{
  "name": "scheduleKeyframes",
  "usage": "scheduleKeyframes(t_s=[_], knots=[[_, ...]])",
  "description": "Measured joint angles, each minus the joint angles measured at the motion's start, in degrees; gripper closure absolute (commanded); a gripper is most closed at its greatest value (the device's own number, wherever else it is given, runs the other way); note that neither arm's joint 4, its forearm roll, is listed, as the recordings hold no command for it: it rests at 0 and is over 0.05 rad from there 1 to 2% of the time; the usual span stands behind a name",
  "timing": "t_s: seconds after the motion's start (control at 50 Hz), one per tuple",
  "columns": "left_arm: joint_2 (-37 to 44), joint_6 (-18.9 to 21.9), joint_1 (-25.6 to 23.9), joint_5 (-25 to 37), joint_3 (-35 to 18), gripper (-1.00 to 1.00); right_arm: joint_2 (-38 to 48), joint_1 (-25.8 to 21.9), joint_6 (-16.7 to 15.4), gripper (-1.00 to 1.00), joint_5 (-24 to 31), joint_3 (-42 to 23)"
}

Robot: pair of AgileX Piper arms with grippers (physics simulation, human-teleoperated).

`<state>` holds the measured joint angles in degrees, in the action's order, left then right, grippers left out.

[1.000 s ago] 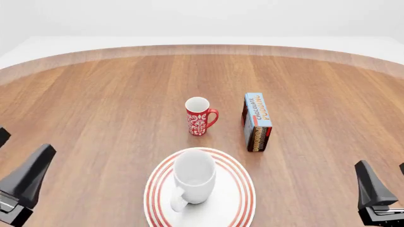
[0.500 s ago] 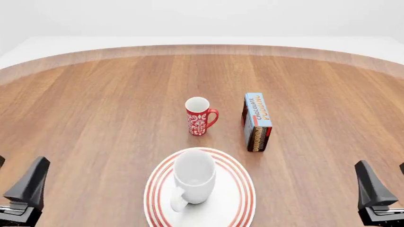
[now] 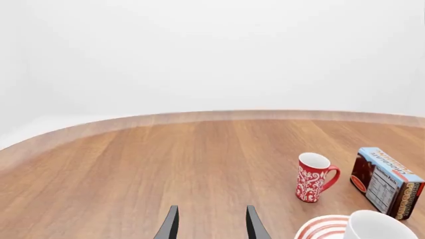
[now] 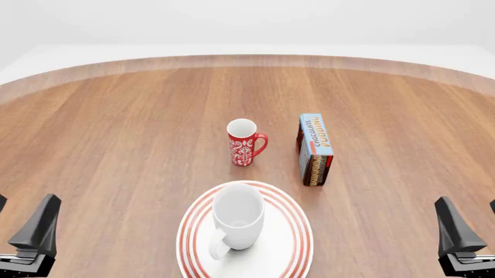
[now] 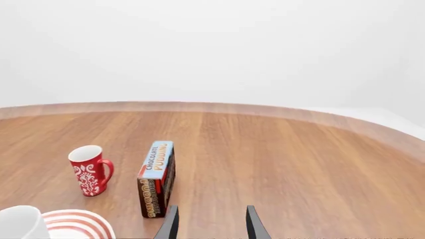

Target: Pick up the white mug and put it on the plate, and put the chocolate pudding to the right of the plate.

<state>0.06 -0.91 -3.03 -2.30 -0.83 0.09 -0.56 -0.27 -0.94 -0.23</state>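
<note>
My left gripper (image 4: pixel 35 229), matte black, angular wedge-shaped finger tapering to a blunt tip; my right gripper (image 4: pixel 464 231), same black, faceted build; in my wrist views, paired slim dark fingers (image 3: pixel 171 226), smooth, unmarked, grey-edged (image 5: pixel 251 224)

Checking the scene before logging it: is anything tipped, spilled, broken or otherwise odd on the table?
Nothing stands out. The white mug stands upright on the plate, the red mug is upright behind it, and the chocolate pudding box stands on edge, behind and right of the plate. No spills or damage show.
</note>
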Motion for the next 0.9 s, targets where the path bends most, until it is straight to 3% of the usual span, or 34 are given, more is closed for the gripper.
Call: scheduleKeyframes(t_s=[0.4, 0.9], knots=[[0.0, 0.2, -0.2, -1.0, 0.2, -1.00, 3.7, -0.4, -2.4, -1.00, -1.6, -1.7], [-0.1, 0.3, -0.6, -1.7, 0.1, -1.00, 17.9, -5.4, -7.1, -1.00, -8.0, -8.7]])
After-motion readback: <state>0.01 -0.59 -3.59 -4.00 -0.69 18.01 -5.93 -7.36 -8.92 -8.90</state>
